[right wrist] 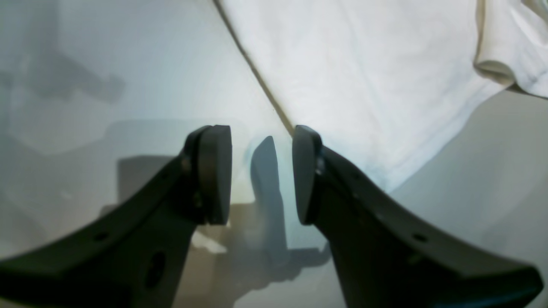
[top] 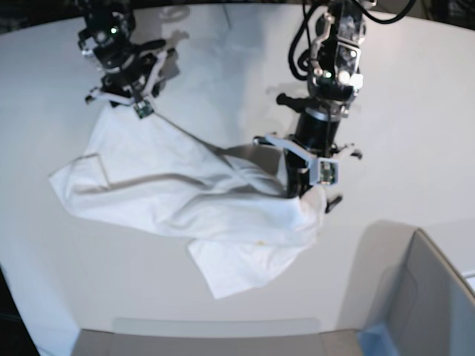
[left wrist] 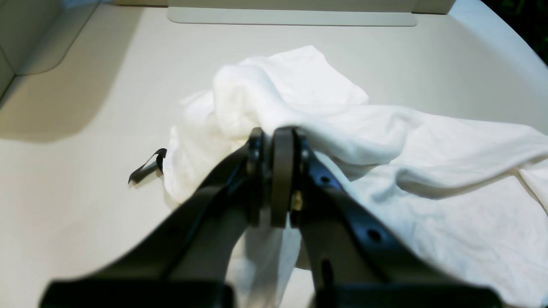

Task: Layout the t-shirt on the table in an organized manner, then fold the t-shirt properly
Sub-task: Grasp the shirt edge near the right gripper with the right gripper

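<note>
The white t-shirt (top: 185,193) lies crumpled and half spread across the table (top: 415,111), plain side up. My left gripper (left wrist: 274,132) is shut on a bunched fold of the t-shirt (left wrist: 428,171), which drapes over its tips; in the base view the left gripper (top: 300,185) stands at the cloth's right end. A small black tag (left wrist: 147,167) sticks out beside the bunch. My right gripper (right wrist: 260,141) is open well above the table (right wrist: 107,51), at the hem of the t-shirt (right wrist: 364,64), with nothing between its fingers. In the base view the right gripper (top: 122,104) is at the far left corner.
A grey bin-like box (top: 423,297) stands at the front right corner, also seen as the grey box (left wrist: 25,38) in the left wrist view. A flat pale board (top: 215,326) lies along the table's front edge.
</note>
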Controlling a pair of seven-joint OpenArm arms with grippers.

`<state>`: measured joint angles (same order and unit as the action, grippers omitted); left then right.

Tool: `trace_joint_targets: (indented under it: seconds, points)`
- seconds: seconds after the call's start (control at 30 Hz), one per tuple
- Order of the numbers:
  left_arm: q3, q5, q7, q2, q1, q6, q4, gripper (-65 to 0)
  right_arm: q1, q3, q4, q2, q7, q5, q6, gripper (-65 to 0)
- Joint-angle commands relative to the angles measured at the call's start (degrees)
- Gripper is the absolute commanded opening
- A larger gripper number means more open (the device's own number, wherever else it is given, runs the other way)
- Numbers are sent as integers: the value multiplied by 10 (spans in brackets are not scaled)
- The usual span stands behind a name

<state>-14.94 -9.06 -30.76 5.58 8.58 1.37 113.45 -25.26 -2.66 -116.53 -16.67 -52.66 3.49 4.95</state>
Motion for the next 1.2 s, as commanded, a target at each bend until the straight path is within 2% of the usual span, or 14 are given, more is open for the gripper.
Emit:
trace_joint_targets:
  seconds: [0.0,0.1,0.27,0.4,0.47,0.53,0.67,0.73,0.77,0.87,0.93,1.17]
  points:
    - [2,4,19,0,-6,2,9,-650,2,2,-9,-4,8,6,-2,-410]
    - [2,4,19,1,-6,2,7,-650,11,2,-9,-4,8,32,-3,-410]
    - [2,4,19,1,-7,2,6,-650,21,-5,-7,0,8,133,-3,-410]
    - [2,4,19,1,-8,2,6,-650,21,-6,-10,3,11,117,-5,-410]
    - [2,4,19,1,-8,2,6,-650,22,17,-15,13,12,62,-6,-410]
    - [2,4,19,1,-8,2,6,-650,24,75,-17,36,15,-34,-6,-410]
    - [2,4,19,1,-8,2,6,-650,29,255,-16,63,22,-298,-4,-410]
    - [2,4,19,1,-7,2,5,-650,28,331,-15,62,8,-404,-4,-410]
    - [2,4,19,1,-7,2,3,-650,28,358,-15,62,0,-436,-3,-410]
    - [2,4,19,1,-7,3,-7,-650,27,428,-14,65,-34,-503,-2,-410]
    - [2,4,19,1,-7,3,-10,-650,21,452,-12,69,-54,-528,-1,-410]
    - [0,4,19,1,-5,4,-8,-650,5,460,61,112,-61,-550,9,-410]
